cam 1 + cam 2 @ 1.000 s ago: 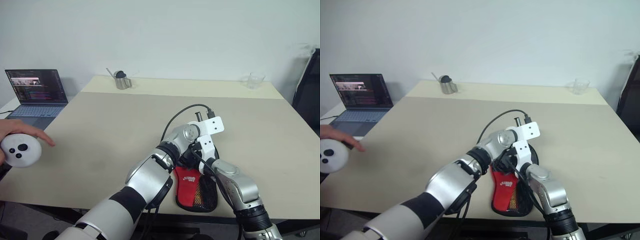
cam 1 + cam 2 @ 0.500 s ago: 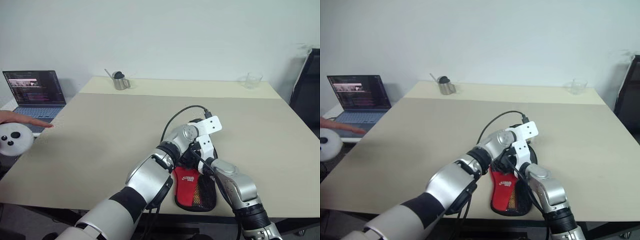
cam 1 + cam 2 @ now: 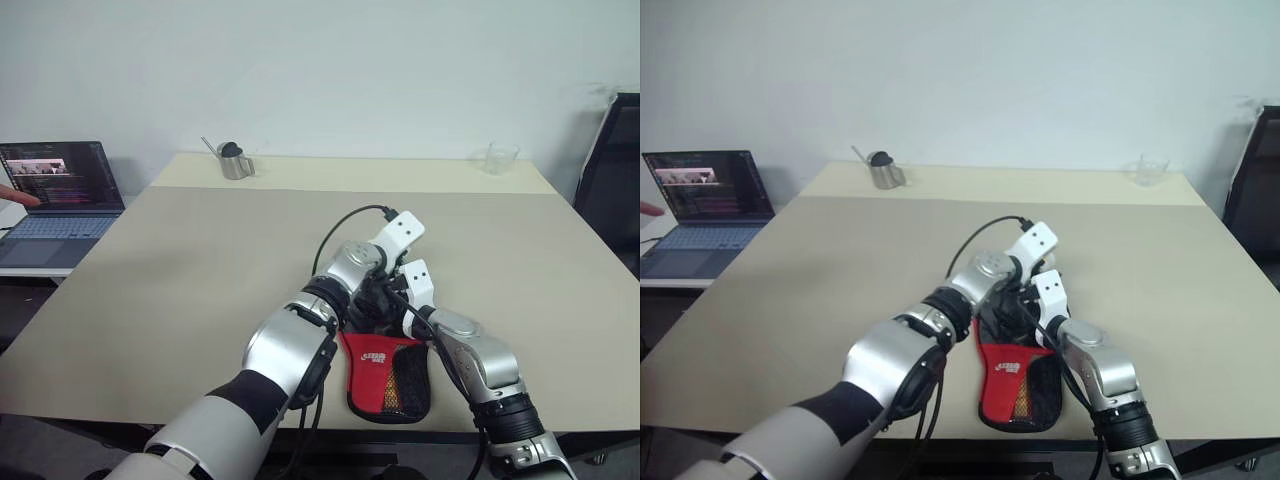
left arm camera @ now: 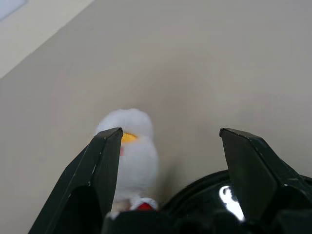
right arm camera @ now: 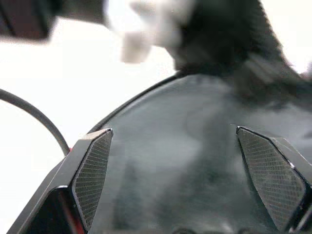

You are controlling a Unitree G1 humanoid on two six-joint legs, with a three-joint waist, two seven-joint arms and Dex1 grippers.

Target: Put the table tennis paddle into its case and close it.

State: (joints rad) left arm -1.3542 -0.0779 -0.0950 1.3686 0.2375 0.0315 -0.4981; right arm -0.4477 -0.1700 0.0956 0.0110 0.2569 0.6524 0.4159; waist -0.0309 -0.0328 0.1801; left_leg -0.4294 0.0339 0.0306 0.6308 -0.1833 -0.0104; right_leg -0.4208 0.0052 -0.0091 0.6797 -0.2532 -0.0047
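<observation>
Both arms meet over the case [image 3: 388,373] at the near edge of a broad beige table [image 3: 200,270].

The red and black case lies flat by the table's front edge, its mesh panel toward the right arm; whether the paddle is inside cannot be told. The left gripper [image 4: 168,146] stands apart, empty, with the white-yellow zipper charm [image 4: 130,146] just beside one finger. The right gripper [image 5: 173,165] is spread wide above a dark rounded surface, grasping nothing. A metal cup [image 3: 234,161] and a clear glass [image 3: 497,158] sit at the far edge, well apart. A plain pale wall rises behind. An open laptop [image 3: 58,190] rests on a side desk, a person's fingertip [image 3: 12,193] at its screen.
</observation>
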